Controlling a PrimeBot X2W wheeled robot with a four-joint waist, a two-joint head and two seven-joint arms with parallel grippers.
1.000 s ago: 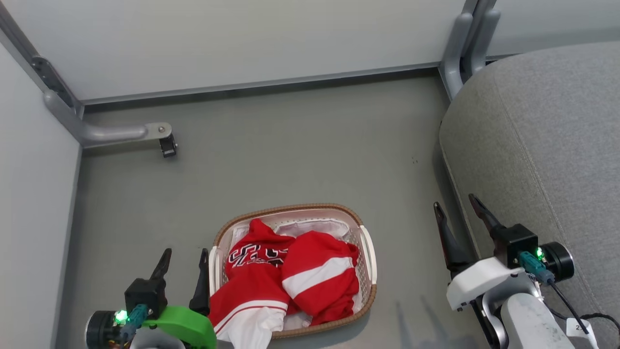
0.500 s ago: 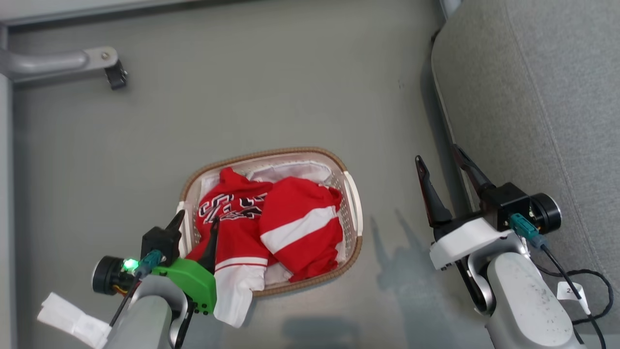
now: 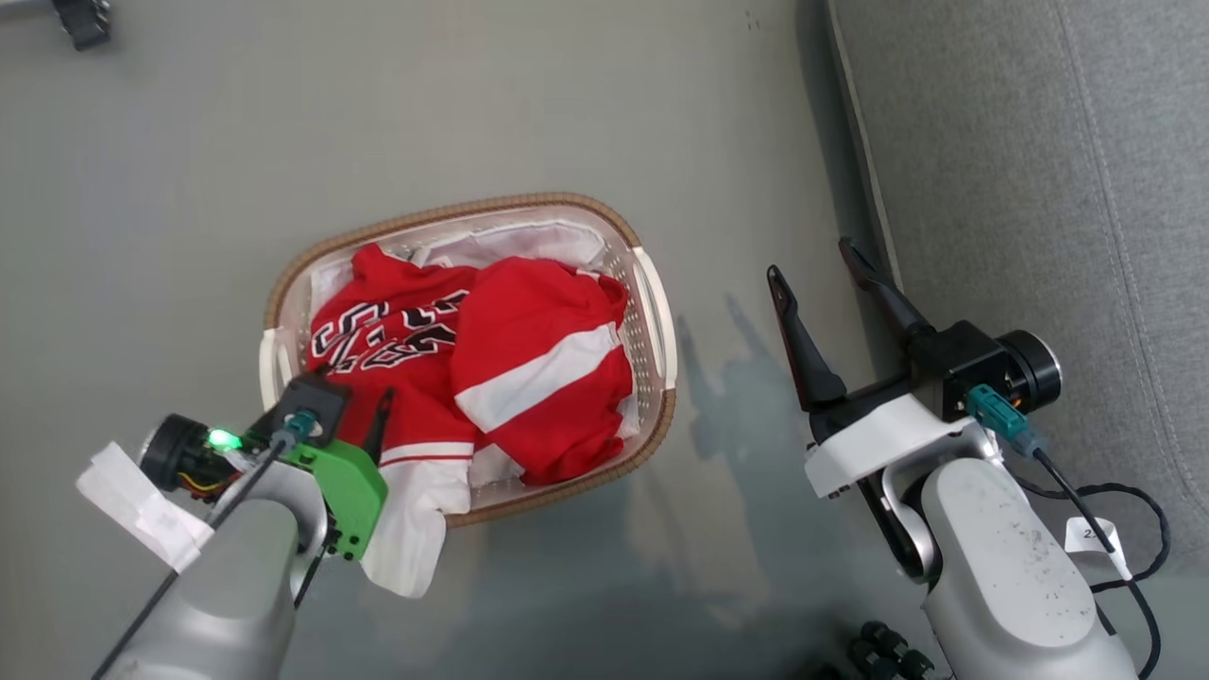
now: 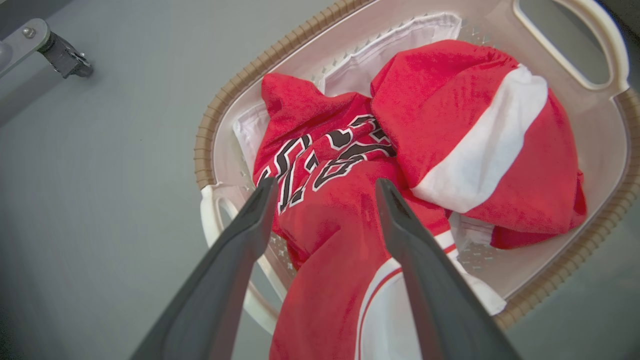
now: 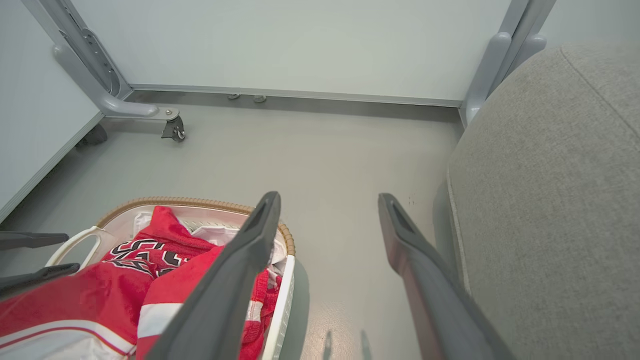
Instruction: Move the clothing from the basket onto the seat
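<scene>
The basket (image 3: 453,210), white with a brown rim, stands on the grey floor and holds the clothing. A red jersey (image 3: 397,331) with black lettering hangs over the near rim, and a red garment with a white stripe (image 3: 538,368) lies beside it. My left gripper (image 3: 354,389) hovers open over the basket's near left corner. In the left wrist view its fingers straddle the jersey (image 4: 320,220) without touching it. My right gripper (image 3: 810,260) stands open and empty above the floor, between the basket and the grey seat (image 3: 1039,189).
A white cloth liner (image 4: 370,65) shows under the garments. A metal leg with a caster (image 5: 172,127) and pale wall panels (image 5: 300,45) bound the far side. A black cable (image 3: 1133,529) loops beside my right arm by the seat's edge.
The head camera has tipped downward, shifting the whole picture. My left gripper has moved from beside the basket to over its near left corner above the jersey. Both grippers stay open.
</scene>
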